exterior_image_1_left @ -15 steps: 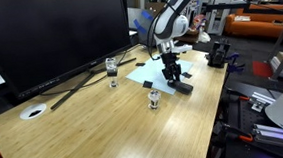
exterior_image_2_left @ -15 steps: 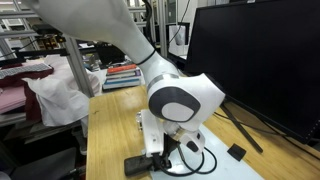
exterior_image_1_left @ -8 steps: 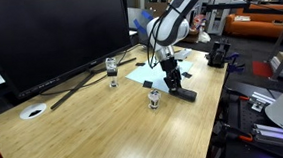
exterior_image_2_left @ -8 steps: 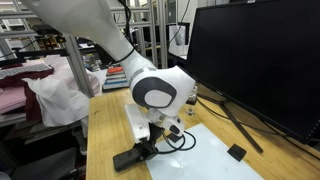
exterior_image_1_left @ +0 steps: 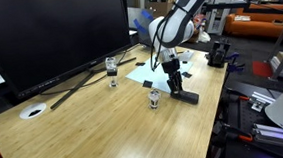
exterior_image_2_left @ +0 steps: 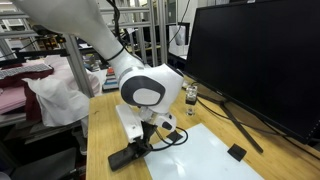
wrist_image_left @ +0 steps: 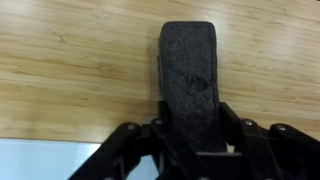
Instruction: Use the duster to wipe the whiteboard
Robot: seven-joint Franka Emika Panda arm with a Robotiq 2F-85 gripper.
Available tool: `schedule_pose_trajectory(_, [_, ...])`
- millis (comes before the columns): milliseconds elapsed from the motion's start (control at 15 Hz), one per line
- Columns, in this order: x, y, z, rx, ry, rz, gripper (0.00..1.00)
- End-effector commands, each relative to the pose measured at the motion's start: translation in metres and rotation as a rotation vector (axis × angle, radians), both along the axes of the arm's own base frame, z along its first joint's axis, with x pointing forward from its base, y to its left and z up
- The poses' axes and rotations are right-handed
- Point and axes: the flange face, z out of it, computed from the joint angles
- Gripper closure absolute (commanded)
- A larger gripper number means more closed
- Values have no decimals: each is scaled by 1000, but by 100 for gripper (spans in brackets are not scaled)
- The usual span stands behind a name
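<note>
The duster (wrist_image_left: 190, 70) is a black oblong block lying flat on the wooden table. My gripper (wrist_image_left: 190, 135) is shut on its near end, with one finger on each long side. In both exterior views the gripper (exterior_image_1_left: 173, 84) (exterior_image_2_left: 146, 143) holds the duster (exterior_image_1_left: 187, 97) (exterior_image_2_left: 124, 157) low on the wood, just off the edge of the whiteboard (exterior_image_1_left: 149, 74) (exterior_image_2_left: 212, 150). The whiteboard is a pale sheet with a small black tab (exterior_image_2_left: 236, 152), and a corner of it shows in the wrist view (wrist_image_left: 45, 160).
A big black screen (exterior_image_1_left: 48, 35) stands behind the whiteboard. Two small glass jars (exterior_image_1_left: 112, 70) (exterior_image_1_left: 154, 98) and a white disc (exterior_image_1_left: 33, 112) sit on the table. A black device (exterior_image_1_left: 218, 54) stands near the table edge, and the edge is close to the duster.
My gripper has slid the duster across the wood, away from the whiteboard and toward the table edge. The grip has stayed shut on it.
</note>
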Motion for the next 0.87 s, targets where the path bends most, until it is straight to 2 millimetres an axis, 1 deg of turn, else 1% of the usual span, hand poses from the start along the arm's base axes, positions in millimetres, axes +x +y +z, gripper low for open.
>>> schedule_pose_trajectory(0, [-9, 2, 11, 1, -55, 41, 22])
schedule_pose_trajectory(67, [-10, 2, 16, 8, -70, 46, 17])
schedule_pose_trajectory(133, [-2, 3, 5, 4, -23, 20, 33])
schedule_pose_trajectory(267, [-4, 3, 11, 6, -40, 27, 21])
schedule_pose_trajectory(333, [-5, 3, 12, 6, -43, 28, 17])
schedule_pose_trajectory(800, [-6, 3, 12, 6, -45, 29, 17])
